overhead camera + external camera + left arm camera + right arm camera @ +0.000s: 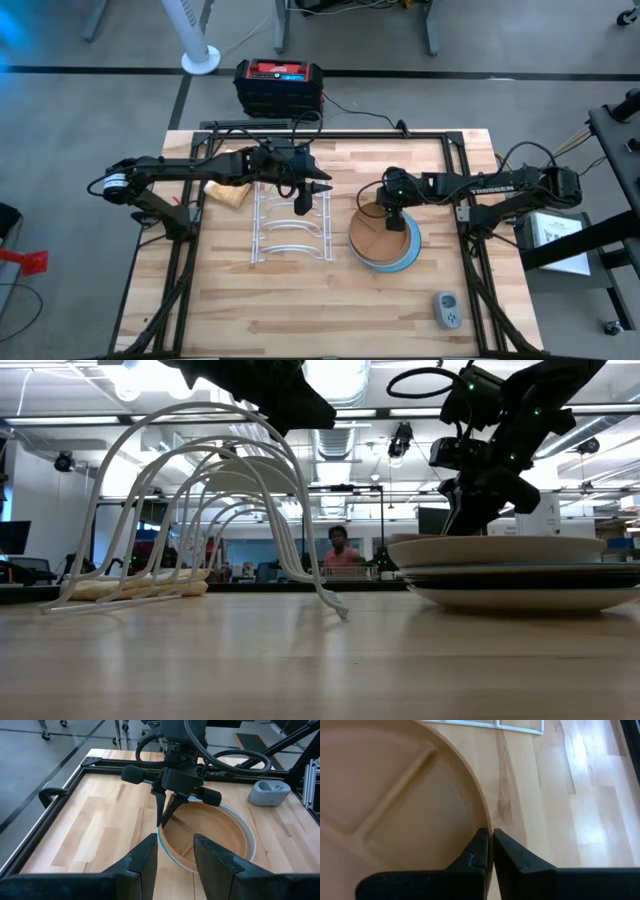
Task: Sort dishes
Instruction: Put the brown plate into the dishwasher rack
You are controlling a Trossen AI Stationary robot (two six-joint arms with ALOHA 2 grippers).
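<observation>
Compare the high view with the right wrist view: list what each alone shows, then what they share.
Only the high view shows the left gripper hovering over the white wire rack's far end, the tan waffle-textured block, the grey device and the light blue plate under the brown one.

Only the right wrist view shows the right gripper shut on the brown divided plate's rim.

Both show that plate, the rack and the wooden table.
</observation>
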